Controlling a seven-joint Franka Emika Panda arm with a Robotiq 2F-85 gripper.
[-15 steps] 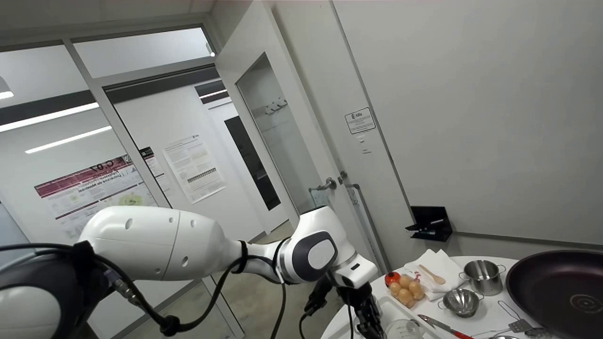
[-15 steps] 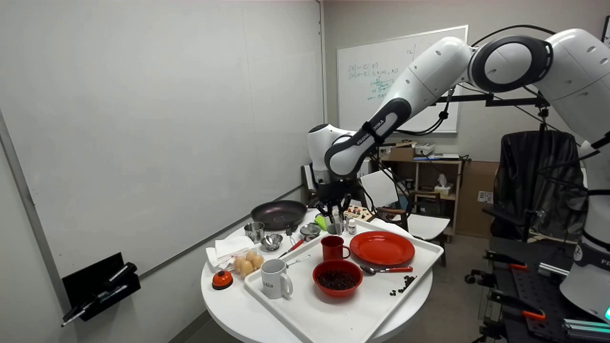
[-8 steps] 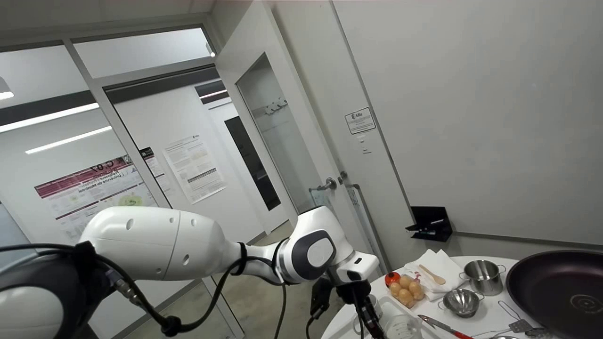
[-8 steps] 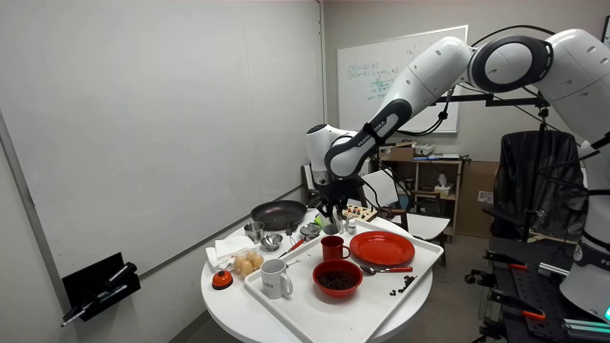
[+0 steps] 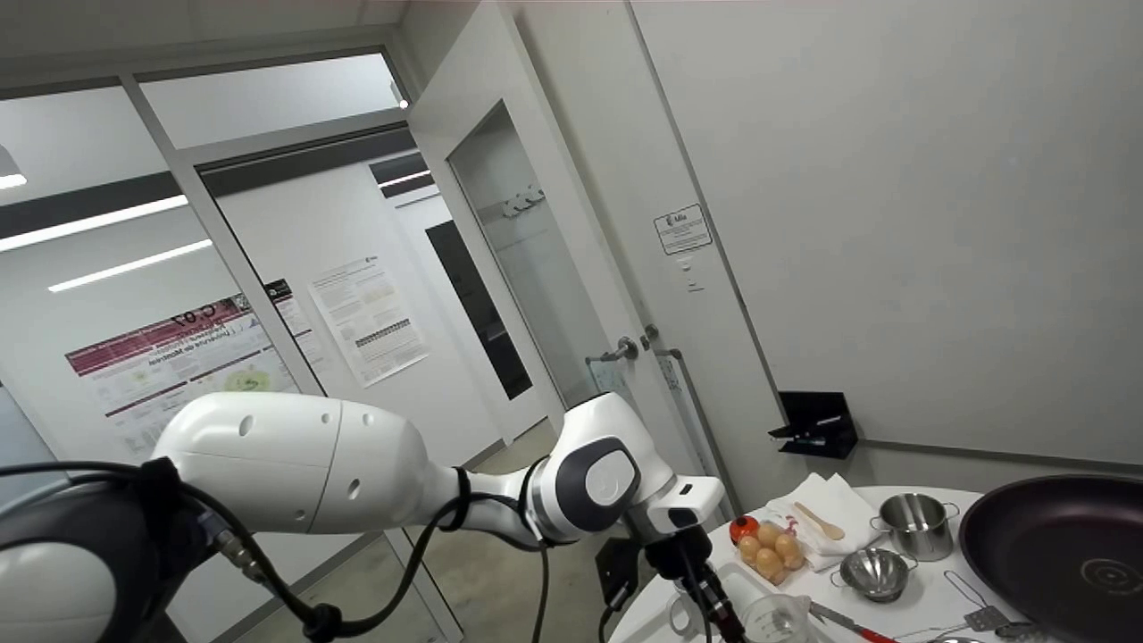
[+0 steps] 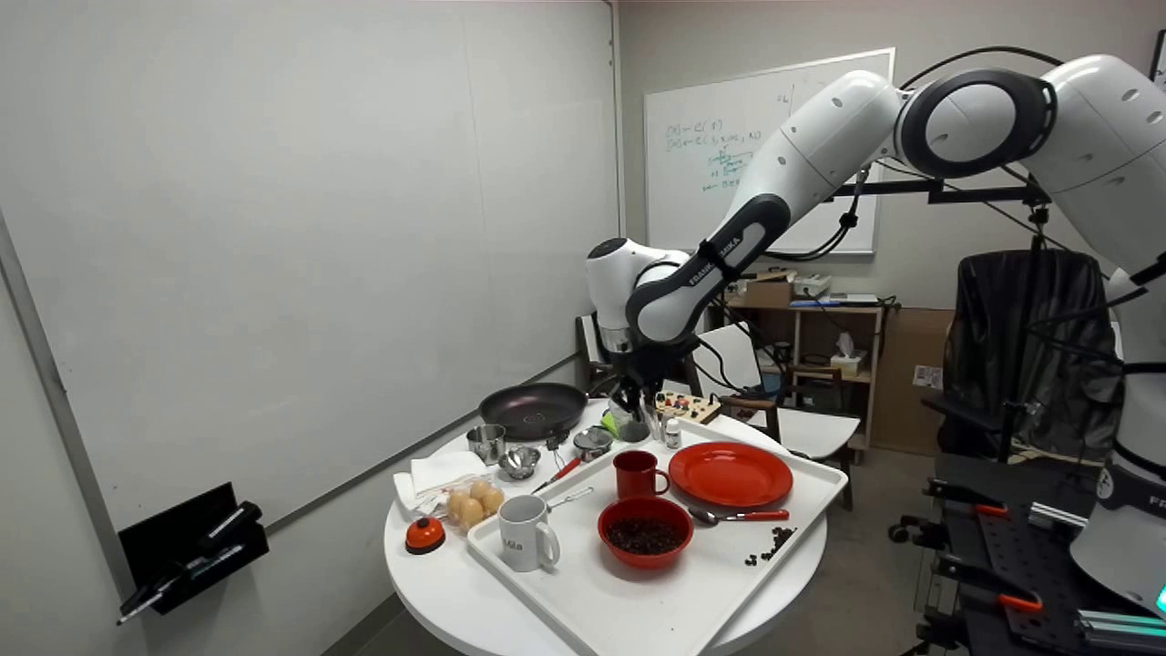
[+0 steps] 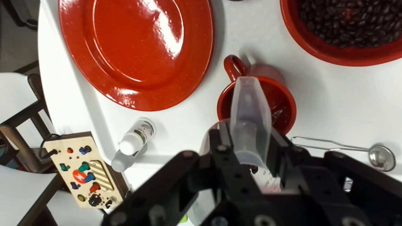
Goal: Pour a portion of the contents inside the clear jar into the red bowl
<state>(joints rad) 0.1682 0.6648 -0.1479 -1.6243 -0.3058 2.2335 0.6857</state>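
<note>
While the clear jar is gripped by what seems its handle, level carrying is advised.
The gripper is closed to that handle's width; the jar is seen across the red mug from the red bowl, where dark beans are held. Slow tilting is best begun only once the mug is cleared.

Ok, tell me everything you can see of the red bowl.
The red bowl is round and open-topped, with a smooth, glossy wall; I can't tell its material. Upright on the white tray, it holds dark coffee beans below its rim; a small red patch shows among them in the wrist view. It stands apart from the red mug; beyond tray and beans, nothing appears to touch it.
</note>
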